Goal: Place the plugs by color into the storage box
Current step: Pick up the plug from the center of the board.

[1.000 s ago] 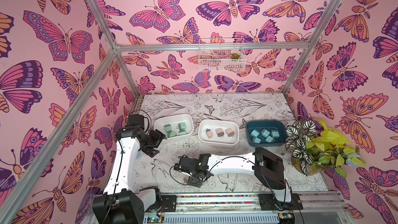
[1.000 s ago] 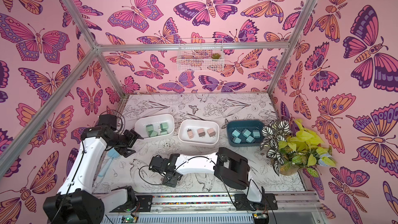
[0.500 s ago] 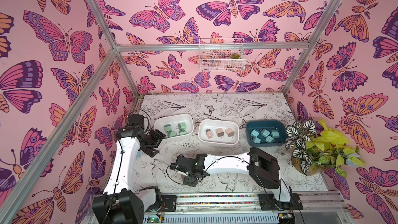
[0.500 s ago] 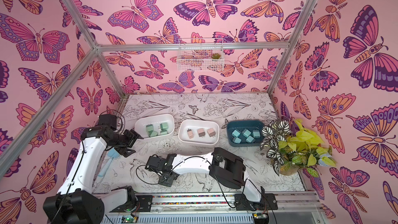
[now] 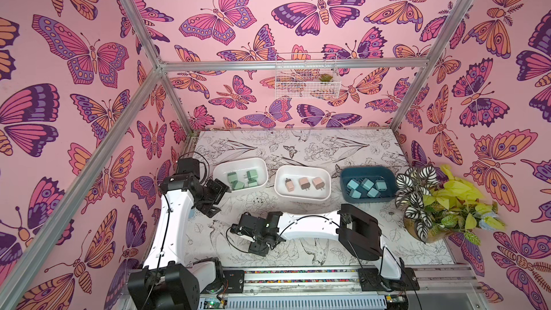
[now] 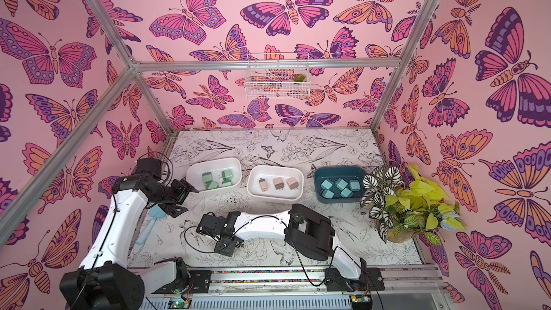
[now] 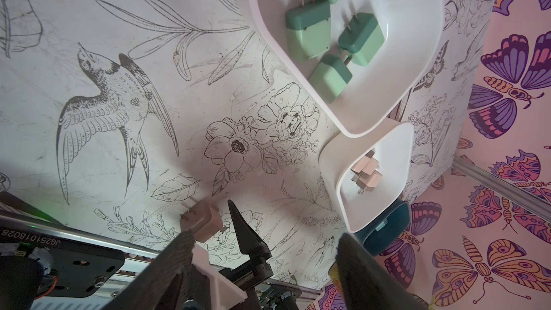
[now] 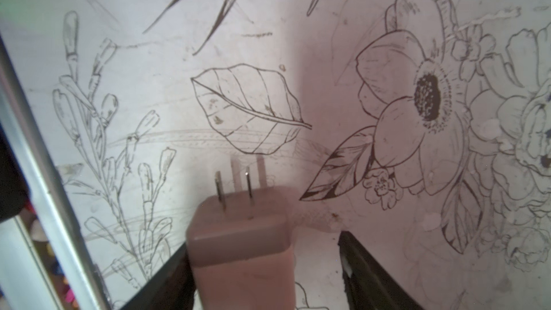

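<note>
Right fingers (image 8: 363, 278): apart, one on each side of a pink plug (image 8: 241, 243). One finger touches its side, while a gap shows at the other, so they are not clamped on it.
Pink plug: lies on the surface (image 5: 298, 144) near the front rail, well apart from the bins. Its two prongs point out past the fingertips.
Left fingers (image 7: 173, 257): apart with nothing between them, just beside the left end of the green plugs' bin.
Left white bin (image 5: 262, 164): holds four green plugs (image 5: 238, 178), lying close together.
Middle white bin (image 5: 301, 168): holds three pink plugs (image 5: 304, 183) in a loose row, each apart from the next.
Dark teal bin (image 5: 387, 172): holds five blue plugs (image 5: 365, 186), bunched together.
Bins: in both top views they stand in one row across the middle of the surface.
Pale blue tool (image 6: 149, 225): lies on the surface by the left arm.
Potted plant (image 5: 432, 204): stands at the right edge, just beside the teal bin.
Wire basket (image 5: 307, 80): hangs on the back wall.
</note>
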Available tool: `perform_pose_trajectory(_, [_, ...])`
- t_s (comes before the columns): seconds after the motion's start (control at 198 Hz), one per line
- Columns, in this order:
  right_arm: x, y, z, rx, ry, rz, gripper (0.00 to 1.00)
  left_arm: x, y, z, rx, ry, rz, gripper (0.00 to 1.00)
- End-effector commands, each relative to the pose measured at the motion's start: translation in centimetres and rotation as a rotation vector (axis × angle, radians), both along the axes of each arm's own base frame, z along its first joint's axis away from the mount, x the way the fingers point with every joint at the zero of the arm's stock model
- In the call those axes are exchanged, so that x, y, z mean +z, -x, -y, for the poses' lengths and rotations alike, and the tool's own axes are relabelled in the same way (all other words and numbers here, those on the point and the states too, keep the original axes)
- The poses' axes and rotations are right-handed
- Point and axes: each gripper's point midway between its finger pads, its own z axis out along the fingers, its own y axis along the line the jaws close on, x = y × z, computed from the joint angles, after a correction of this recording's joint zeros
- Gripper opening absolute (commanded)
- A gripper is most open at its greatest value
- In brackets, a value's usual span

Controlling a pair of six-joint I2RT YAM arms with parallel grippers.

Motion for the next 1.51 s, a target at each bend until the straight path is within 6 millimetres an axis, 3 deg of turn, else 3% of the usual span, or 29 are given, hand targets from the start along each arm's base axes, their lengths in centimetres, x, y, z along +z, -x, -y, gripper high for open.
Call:
perform_pose_trajectory(0.0, [-0.9, -0.9, 1.0, -0.059, 0.014, -0.033, 0.68, 0.1, 0.4, 0.3, -0.009, 0.011, -0.003, 0.78])
perform_pose_trajectory(0.262, [-1.5, -1.7, 2.2, -0.136, 0.023, -0.085, 0.48, 0.1, 0.6, 0.3, -0.009, 0.012, -0.003, 0.78])
perform_pose_trajectory(0.474, [-1.4, -2.6, 3.5, -0.194, 0.010, -0.111, 0.39, 0.0, 0.6, 0.3, -0.009, 0.014, -0.004, 0.78])
perform_pose_trajectory(0.681, [-0.1, -3.9, 5.0, -0.259, -0.016, -0.121, 0.37, 0.0, 0.6, 0.4, -0.009, 0.018, -0.004, 0.78])
perform_pose_trajectory(1.165, [5.8, -7.0, 8.6, -0.357, -0.071, -0.077, 0.38, 0.0, 0.5, 0.6, -0.018, 0.021, 0.002, 0.78])
perform_pose_trajectory(1.392, [8.0, -10.1, 10.6, -0.405, -0.066, -0.031, 0.38, 0.1, 0.5, 0.7, -0.020, 0.022, 0.005, 0.78])
perform_pose_trajectory(1.508, [8.8, -12.7, 12.3, -0.464, -0.063, -0.006, 0.39, 0.2, 0.5, 0.8, -0.022, 0.022, 0.010, 0.78])
